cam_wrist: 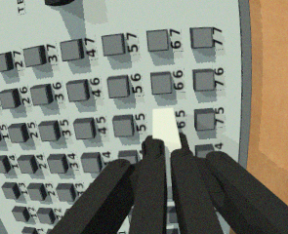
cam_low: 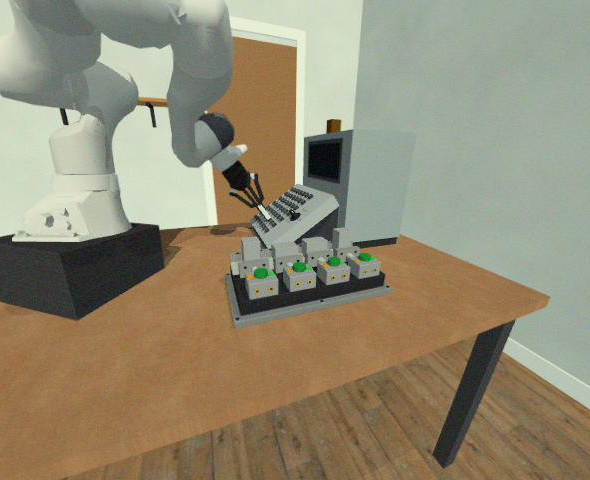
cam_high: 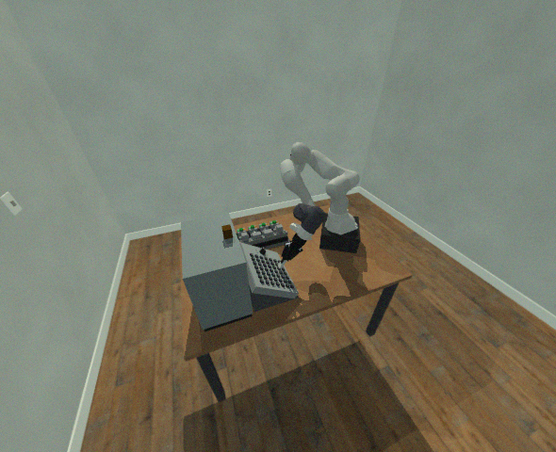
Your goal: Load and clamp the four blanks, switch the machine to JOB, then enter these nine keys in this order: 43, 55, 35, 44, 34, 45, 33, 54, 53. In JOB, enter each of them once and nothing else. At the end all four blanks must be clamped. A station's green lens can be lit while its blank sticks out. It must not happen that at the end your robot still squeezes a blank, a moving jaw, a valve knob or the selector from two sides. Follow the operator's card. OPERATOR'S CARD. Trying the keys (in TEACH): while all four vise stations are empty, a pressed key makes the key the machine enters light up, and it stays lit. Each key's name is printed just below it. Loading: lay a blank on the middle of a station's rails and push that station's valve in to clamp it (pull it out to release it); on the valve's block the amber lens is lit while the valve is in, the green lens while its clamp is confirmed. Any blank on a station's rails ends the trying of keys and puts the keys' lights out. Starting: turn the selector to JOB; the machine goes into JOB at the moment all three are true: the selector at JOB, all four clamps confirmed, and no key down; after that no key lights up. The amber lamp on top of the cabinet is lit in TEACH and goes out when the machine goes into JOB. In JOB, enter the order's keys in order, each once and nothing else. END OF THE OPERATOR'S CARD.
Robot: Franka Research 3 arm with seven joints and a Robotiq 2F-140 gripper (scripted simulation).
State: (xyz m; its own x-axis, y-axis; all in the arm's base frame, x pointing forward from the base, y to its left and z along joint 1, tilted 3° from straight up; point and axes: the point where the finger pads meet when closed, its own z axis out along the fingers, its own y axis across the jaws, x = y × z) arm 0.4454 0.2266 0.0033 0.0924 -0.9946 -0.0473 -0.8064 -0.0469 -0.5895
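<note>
My gripper [cam_high: 283, 263] [cam_low: 264, 212] [cam_wrist: 163, 124] is shut on a pale stick, its tip over key 65 on the sloped key panel [cam_low: 313, 212] [cam_wrist: 231, 97]; it hides that key, and whether it touches it I cannot tell. Key 55 [cam_wrist: 123, 126] is just left of the tip in the wrist view. No visible key is lit. The black selector [cam_high: 262, 250] [cam_low: 293, 214] is on the panel; its setting is unreadable. Grey blocks stand at all the vise stations, the outer ones taller. Each valve block [cam_low: 262, 290] shows small amber and green lenses, bright, beside a green knob [cam_low: 260, 273].
The lamp [cam_high: 226, 232] [cam_low: 333, 125] on the cabinet [cam_high: 215, 252] [cam_low: 378, 180] looks dark brown, unlit. The cabinet's screen [cam_low: 324, 160] is black. The vise base [cam_low: 305, 308] stands beside the key panel. The wooden table [cam_high: 317, 267] [cam_low: 155, 351] carries everything.
</note>
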